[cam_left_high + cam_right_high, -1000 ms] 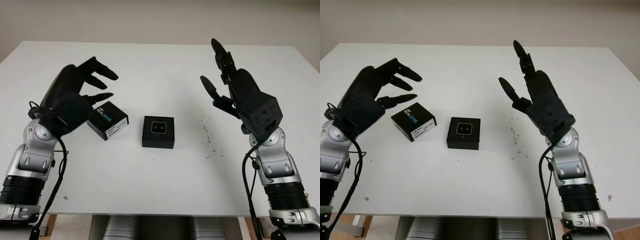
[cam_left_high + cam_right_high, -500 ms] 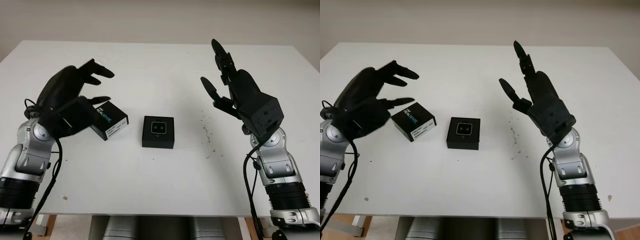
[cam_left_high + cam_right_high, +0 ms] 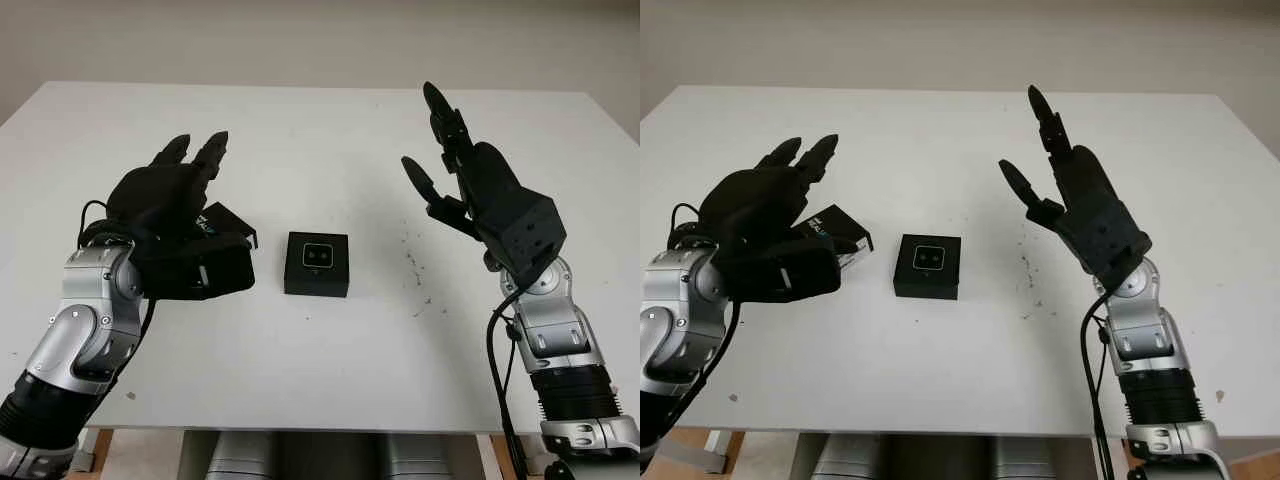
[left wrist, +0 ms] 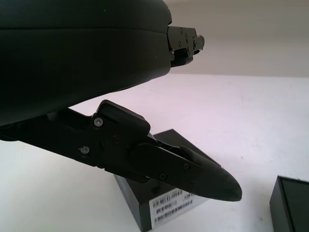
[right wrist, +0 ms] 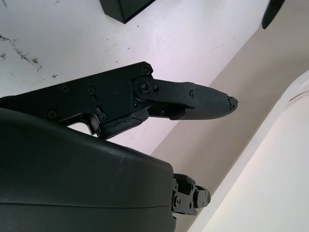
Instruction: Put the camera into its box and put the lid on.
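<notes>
A small black box (image 3: 316,279) stands open at the table's middle, with the camera (image 3: 318,256) lying in it, lenses up. The black lid (image 3: 228,220) with a white label lies to its left, tilted, and also shows in the left wrist view (image 4: 166,205). My left hand (image 3: 205,210) is palm down over the lid and covers most of it. Its thumb (image 4: 193,174) passes just above the lid, and I see no grasp. The box's edge (image 4: 292,203) is close by. My right hand (image 3: 425,135) is open, raised above the table to the right of the box.
The white table (image 3: 320,360) reaches to a near edge at the bottom and a far edge by the wall. Dark specks (image 3: 415,270) are scattered right of the box. Bare table surrounds the box and lid.
My left hand has turned palm down and moved a little to the right over the lid, which it now mostly hides. The right hand, box and camera have stayed put.
</notes>
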